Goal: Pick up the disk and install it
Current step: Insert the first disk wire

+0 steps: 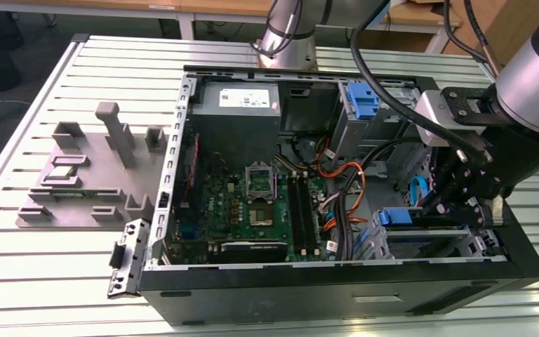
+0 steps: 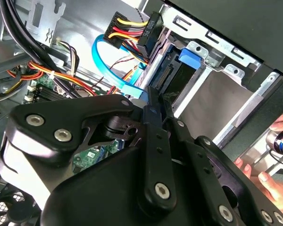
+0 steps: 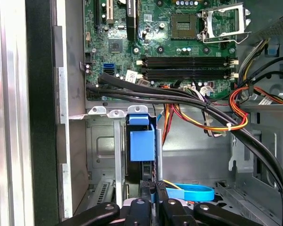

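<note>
The disk [image 1: 396, 216] stands on edge in the drive bay [image 1: 429, 242] at the near corner of the open computer case, on the exterior view's right. Its blue carrier bracket [image 3: 141, 141] faces the first wrist camera, and its connector end [image 2: 170, 77] shows in the second wrist view. My gripper [image 1: 449, 210] hangs just above that end of the disk. Both wrist views show the black fingers [image 2: 153, 108] pressed together with nothing between them, and the gripper [image 3: 153, 184] has its tips right at the disk's edge.
A blue data cable [image 2: 108, 66] and a wired power plug [image 2: 132, 30] hang beside the bay. Thick black cables [image 3: 179, 96] cross above it. Motherboard [image 1: 250, 203], power supply [image 1: 248, 102], a spare blue bracket [image 1: 363, 102], a grey fixture [image 1: 92, 175]. A person's hand [image 2: 273, 181] is outside the case.
</note>
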You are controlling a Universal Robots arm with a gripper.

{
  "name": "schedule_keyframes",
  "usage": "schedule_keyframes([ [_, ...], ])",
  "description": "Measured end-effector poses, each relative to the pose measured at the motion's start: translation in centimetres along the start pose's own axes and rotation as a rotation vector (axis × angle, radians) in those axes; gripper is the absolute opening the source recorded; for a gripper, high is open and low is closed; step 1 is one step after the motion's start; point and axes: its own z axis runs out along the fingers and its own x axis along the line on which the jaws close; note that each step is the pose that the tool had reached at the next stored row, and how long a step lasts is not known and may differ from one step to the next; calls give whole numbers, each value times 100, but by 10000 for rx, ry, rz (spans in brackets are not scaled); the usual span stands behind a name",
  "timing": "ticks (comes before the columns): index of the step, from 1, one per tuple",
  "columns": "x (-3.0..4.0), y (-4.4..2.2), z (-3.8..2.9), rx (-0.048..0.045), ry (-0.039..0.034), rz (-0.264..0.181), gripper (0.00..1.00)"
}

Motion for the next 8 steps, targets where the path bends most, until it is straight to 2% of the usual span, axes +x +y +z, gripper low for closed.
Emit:
schedule_keyframes([
  [8, 1, 2, 12, 1, 3, 0, 16],
])
